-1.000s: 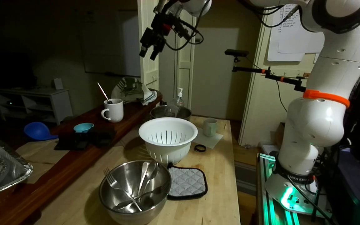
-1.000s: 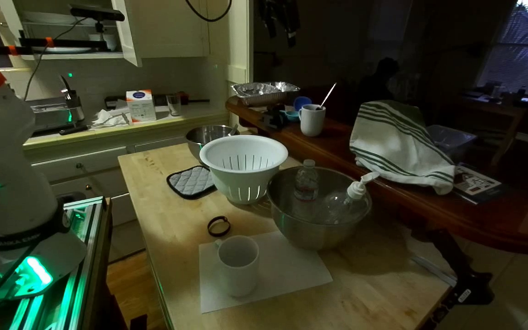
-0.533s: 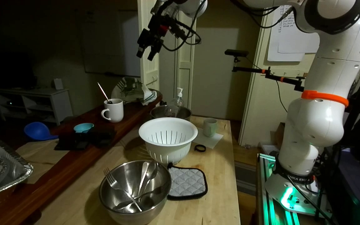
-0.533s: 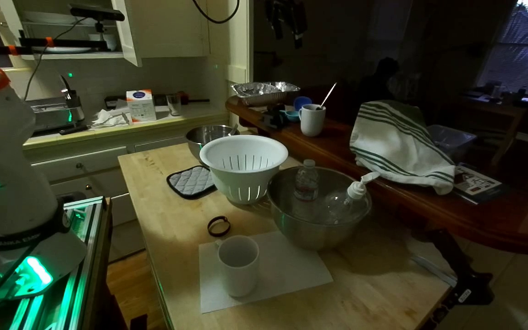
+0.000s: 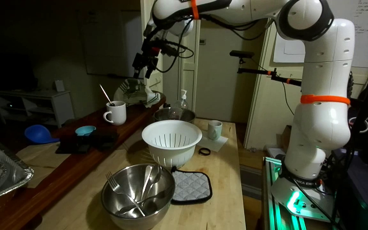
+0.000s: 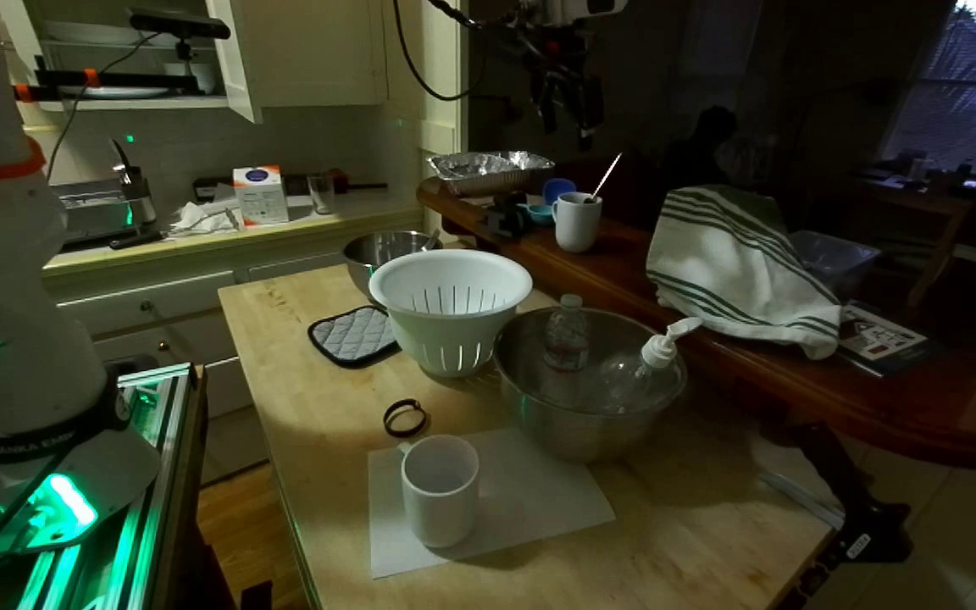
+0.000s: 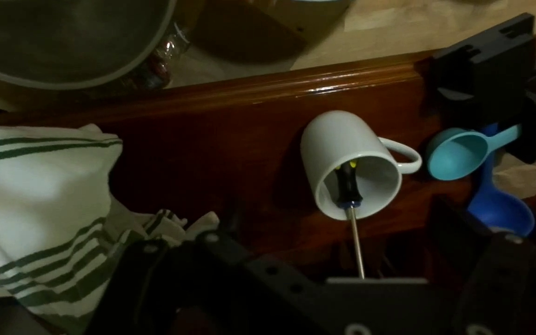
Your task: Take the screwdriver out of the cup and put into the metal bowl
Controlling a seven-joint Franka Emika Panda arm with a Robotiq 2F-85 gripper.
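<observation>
The white mug (image 5: 117, 114) stands upright on the dark wooden ledge; it also shows in an exterior view (image 6: 576, 227) and in the wrist view (image 7: 333, 132). The screwdriver (image 7: 348, 186) leans in it, black-and-yellow handle down and thin shaft up, past the rim. Its tip is hidden behind the gripper body in the wrist view. My gripper (image 5: 142, 73) is open and empty, above the mug and apart from it; it also shows in an exterior view (image 6: 568, 131). The shiny metal bowl (image 5: 136, 223) stands on the table with forks and spoons inside.
A white colander (image 5: 171, 156) stands beside the metal bowl, near a grey potholder (image 5: 192, 187). A larger steel bowl (image 6: 590, 432) holds a bottle and a pump dispenser. A striped towel (image 7: 49, 186) and blue scoops (image 7: 458, 156) flank the mug. A foil tray (image 5: 8, 172) sits on the ledge.
My gripper has come down, moving left in one exterior picture and right in another, closer to the mug. It has stayed open. The mug, screwdriver and bowls have not moved.
</observation>
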